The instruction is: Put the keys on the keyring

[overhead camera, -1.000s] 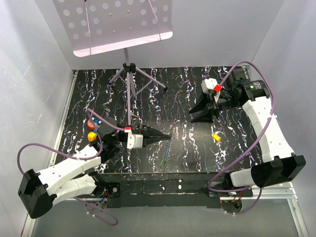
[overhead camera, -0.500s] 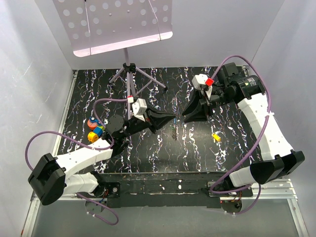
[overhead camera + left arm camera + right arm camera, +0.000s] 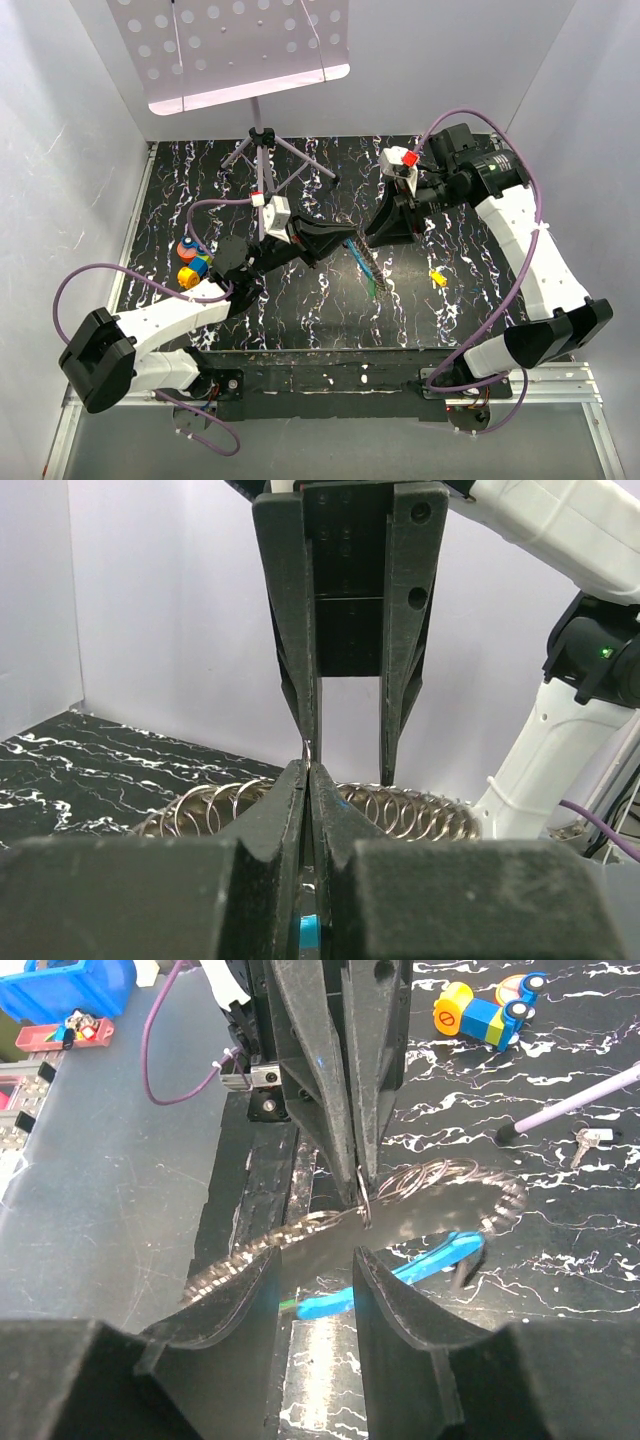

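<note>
Fig.: black white-veined bench (image 3: pixel 300 320); perforated music stand (image 3: pixel 240 50) on tripod at far edge; toy blocks (image 3: pixel 190 265) near left edge (orange, blue, yellow); blue bin (image 3: pixel 65 985) off bench.

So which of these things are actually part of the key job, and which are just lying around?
In the job: ring chain, pinched in the left end effector; blue piece hanging off it; right end effector, open beside it; yellow key, lying loose.
Just lying about: toy car; music stand.
</note>
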Robot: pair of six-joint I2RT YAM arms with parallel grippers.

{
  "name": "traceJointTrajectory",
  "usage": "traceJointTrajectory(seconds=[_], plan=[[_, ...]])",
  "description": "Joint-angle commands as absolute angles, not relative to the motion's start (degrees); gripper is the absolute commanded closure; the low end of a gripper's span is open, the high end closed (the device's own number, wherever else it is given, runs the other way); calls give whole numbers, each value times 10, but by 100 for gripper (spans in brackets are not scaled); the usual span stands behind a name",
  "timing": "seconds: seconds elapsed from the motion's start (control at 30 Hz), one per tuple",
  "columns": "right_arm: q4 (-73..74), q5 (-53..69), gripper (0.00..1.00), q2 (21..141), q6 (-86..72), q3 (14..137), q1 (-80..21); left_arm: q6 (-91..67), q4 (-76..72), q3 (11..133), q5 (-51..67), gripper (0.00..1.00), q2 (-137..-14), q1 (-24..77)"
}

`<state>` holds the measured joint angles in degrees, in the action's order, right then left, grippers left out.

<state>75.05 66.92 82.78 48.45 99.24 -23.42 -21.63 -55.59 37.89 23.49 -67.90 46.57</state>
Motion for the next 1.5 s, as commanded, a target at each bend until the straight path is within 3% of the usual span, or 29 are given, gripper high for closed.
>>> traceJointTrajectory(seconds=[0.0,0.63,1.0,1.1,1.2,1.4,1.47], plan=[[732,668,57,833,459,1027,-242,-229,-598,387,243,100,-676,464],[720,682,59,852,426,1056,-250,-238,-614,385,254,100,-681,464],[719,698,73,854,421,1050,-262,-241,-618,385,252,100,-688,464],[718,696,83,855,420,1051,-266,-241,-615,385,253,100,-688,465],[719,694,99,854,422,1052,-266,-240,-613,385,253,100,-689,464],[722,662,99,848,424,1046,-269,-247,-571,391,245,100,-682,464],[722,644,99,846,424,1042,-269,-243,-516,401,239,89,-672,464]])
